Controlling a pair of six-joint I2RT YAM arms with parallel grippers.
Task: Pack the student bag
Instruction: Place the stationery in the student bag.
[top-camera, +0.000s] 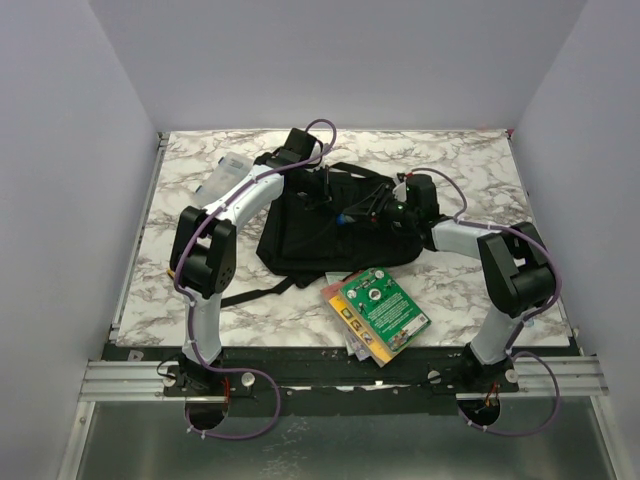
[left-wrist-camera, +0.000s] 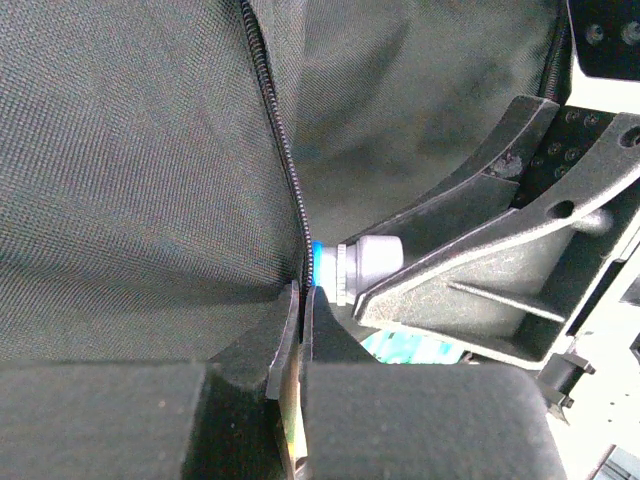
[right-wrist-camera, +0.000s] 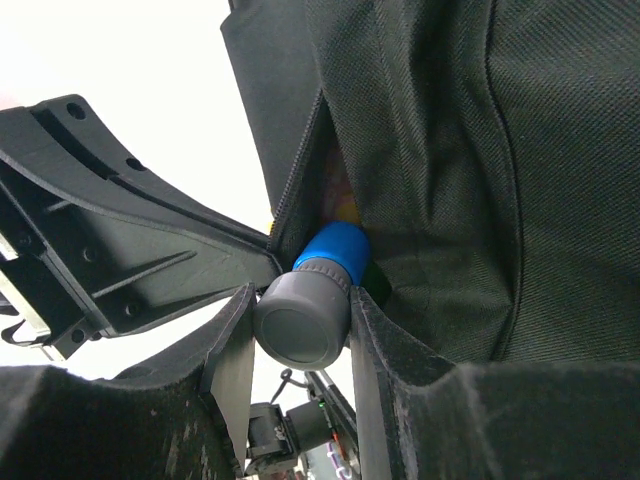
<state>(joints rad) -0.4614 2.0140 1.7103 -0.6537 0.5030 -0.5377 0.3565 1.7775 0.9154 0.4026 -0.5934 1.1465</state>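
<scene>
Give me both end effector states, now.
Left end effector: closed on the student bag at its zipper edge.
Right end effector: holding a grey-capped blue tube.

**Desk:** Can any wording be read on the glossy green printed booklet (top-camera: 384, 303) on the white marbled tabletop (top-camera: 470, 285)?
**Photographer:** Its cover shows print and round emblems, all too small to read.
**Desk:** Anything on the large black fabric backpack (top-camera: 310, 240)?
**Photographer:** No. None of the three views gives a legible label, brand name or number.
</scene>
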